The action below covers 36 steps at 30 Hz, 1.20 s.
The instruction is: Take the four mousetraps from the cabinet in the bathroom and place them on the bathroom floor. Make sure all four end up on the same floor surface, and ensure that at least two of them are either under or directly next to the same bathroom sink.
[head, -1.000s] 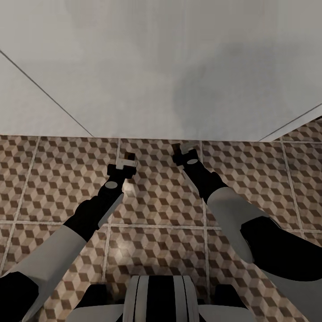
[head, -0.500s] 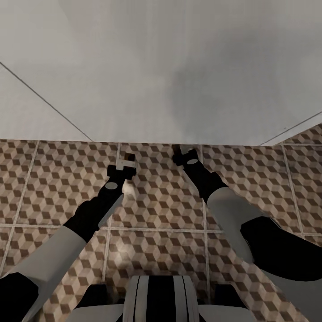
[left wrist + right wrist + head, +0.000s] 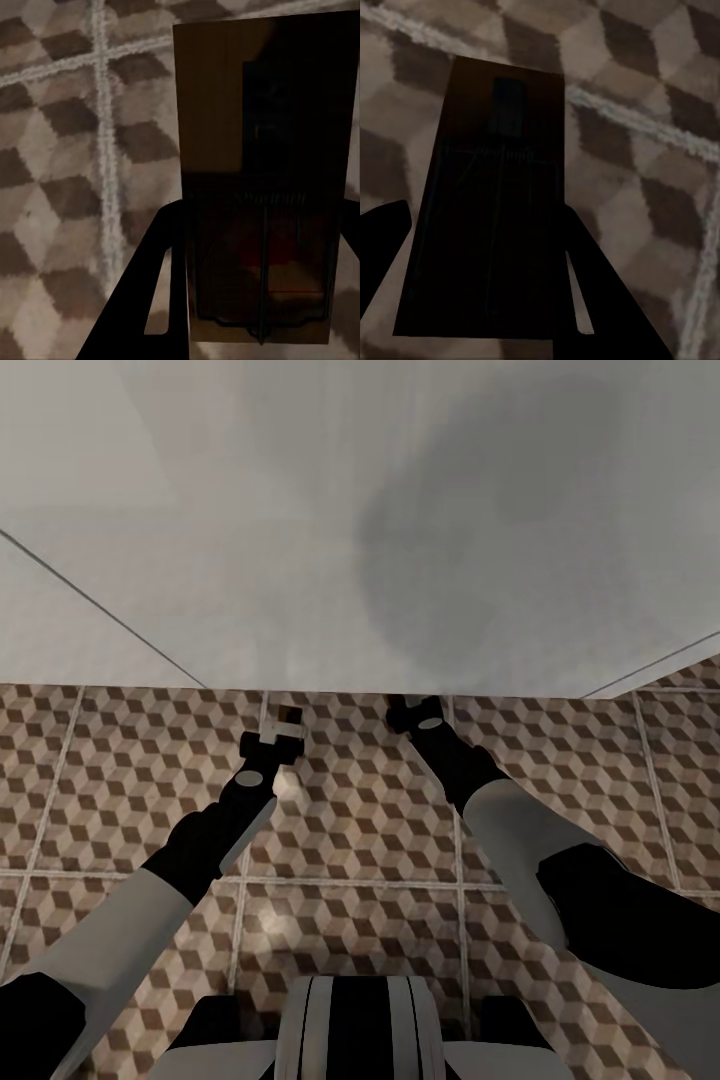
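Left gripper (image 3: 247, 330) and right gripper (image 3: 480, 300) each grasp a mousetrap (image 3: 259, 172) above the bathroom floor (image 3: 360, 810); neither placed yet, sink unseen.

Floor (image 3: 350, 830) ahead of the base: bare tile between and outside both arms, free passage. White surface (image 3: 300, 510) spans the whole view just past the grippers and blocks forward reach. Left gripper (image 3: 283, 728) and right gripper (image 3: 415, 710) each carry a mousetrap (image 3: 259, 187) (image 3: 491, 217); open tile lies beneath both.
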Tool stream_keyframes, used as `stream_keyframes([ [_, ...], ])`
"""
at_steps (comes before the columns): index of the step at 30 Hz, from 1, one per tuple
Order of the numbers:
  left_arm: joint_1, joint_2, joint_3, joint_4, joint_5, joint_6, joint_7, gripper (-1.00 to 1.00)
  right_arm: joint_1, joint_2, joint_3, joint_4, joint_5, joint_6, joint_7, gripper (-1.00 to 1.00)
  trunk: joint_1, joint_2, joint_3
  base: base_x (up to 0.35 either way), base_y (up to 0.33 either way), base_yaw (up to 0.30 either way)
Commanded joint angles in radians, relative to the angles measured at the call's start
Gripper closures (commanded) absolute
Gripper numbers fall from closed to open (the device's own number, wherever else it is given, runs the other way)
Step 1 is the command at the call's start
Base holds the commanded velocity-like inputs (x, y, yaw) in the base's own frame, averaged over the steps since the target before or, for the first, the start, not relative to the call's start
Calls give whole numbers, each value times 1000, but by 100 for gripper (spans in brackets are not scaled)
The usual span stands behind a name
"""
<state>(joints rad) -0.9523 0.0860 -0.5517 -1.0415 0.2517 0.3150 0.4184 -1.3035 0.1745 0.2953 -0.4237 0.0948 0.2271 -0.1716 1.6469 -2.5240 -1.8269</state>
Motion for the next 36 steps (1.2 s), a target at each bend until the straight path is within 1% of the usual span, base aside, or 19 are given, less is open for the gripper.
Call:
stream_keyframes([
  [1,0,1,-5,-3,8,4,13,100,0,0,4,1,10,8,-3,100,0,0,-1,1,0,0],
  [24,3,1,-5,3,8,1,12,100,0,0,4,22,9,4,-2,100,0,0,-1,0,0,0],
  [29,3,1,-5,14,8,-2,10,100,0,0,5,34,8,-56,-2,100,0,0,-1,0,0,0],
  [33,4,0,-5,41,8,-11,9,100,-1,0,5,64,8,-110,-1,100,0,0,-1,0,0,0],
  [36,4,-1,-5,76,8,-37,8,100,-1,0,6,83,8,-141,-1,100,0,0,-1,0,0,0],
])
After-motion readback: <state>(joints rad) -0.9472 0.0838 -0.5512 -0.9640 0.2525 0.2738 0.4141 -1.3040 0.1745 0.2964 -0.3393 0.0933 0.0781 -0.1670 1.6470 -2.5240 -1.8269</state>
